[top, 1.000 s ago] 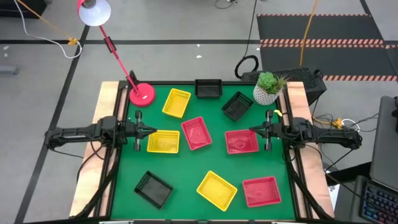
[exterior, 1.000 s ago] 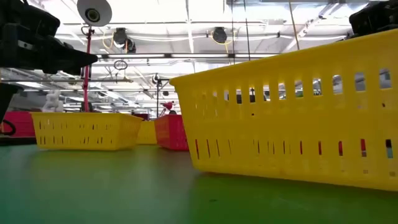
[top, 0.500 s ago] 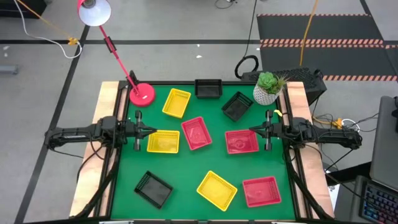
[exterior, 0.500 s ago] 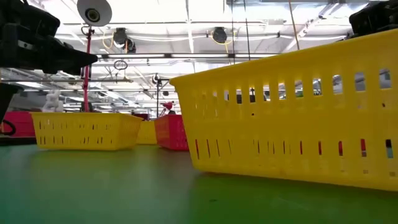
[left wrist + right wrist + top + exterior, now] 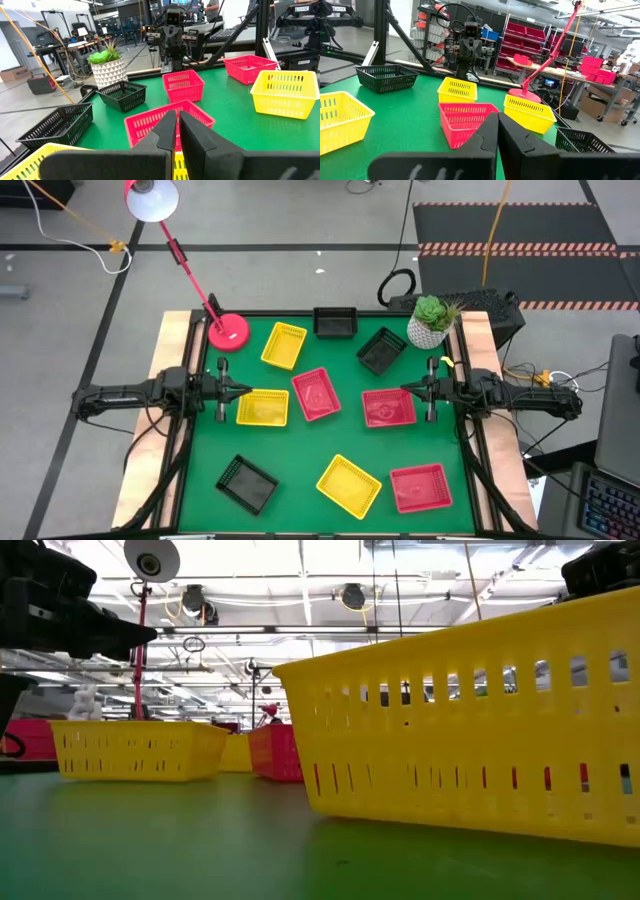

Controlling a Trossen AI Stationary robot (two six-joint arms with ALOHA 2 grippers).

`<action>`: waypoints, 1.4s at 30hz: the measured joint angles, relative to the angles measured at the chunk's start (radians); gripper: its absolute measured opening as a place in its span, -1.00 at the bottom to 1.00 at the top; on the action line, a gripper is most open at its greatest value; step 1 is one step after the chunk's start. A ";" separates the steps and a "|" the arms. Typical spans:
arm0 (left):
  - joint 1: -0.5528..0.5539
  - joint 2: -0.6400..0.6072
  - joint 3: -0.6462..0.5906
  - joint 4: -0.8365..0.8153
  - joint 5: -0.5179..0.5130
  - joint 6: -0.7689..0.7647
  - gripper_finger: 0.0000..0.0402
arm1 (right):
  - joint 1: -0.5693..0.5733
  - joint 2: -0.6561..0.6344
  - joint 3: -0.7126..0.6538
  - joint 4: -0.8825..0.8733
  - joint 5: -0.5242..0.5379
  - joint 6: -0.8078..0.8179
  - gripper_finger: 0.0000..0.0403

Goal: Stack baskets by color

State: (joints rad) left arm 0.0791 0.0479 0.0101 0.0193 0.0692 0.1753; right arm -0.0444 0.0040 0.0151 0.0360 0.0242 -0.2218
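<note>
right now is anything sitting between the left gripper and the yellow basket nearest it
Nothing visible. The left gripper, shut and empty, points straight at the yellow basket, with only empty air between them.

This is a robotics lab or workshop: red storage bins (image 5: 527, 37) fill metal shelving, other arm rigs (image 5: 172, 37) stand on benches, hazard-striped mats (image 5: 515, 245) and cables cross the grey floor beside the green tabletop (image 5: 300, 455).

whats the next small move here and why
Probably open the left gripper and lower it onto the yellow basket just beside it. Both grippers are shut and empty, the right gripper waits, and all nine baskets lie unstacked.
</note>
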 joint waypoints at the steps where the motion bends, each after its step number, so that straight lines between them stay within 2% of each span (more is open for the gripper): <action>1: 0.000 0.000 0.000 0.000 0.000 0.000 -0.87 | 0.000 0.000 0.000 0.000 0.000 0.000 -1.00; 32: 0.000 0.000 0.000 0.000 0.000 0.000 -0.87 | 0.000 0.000 0.000 0.001 0.000 0.001 -1.00; 42: 0.000 0.000 0.000 0.000 0.000 0.000 -0.87 | 0.000 0.000 0.000 -0.003 -0.001 0.158 -1.00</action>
State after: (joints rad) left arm 0.0790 0.0479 0.0104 0.0193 0.0692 0.1753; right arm -0.0441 0.0044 0.0151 0.0334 0.0231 -0.0642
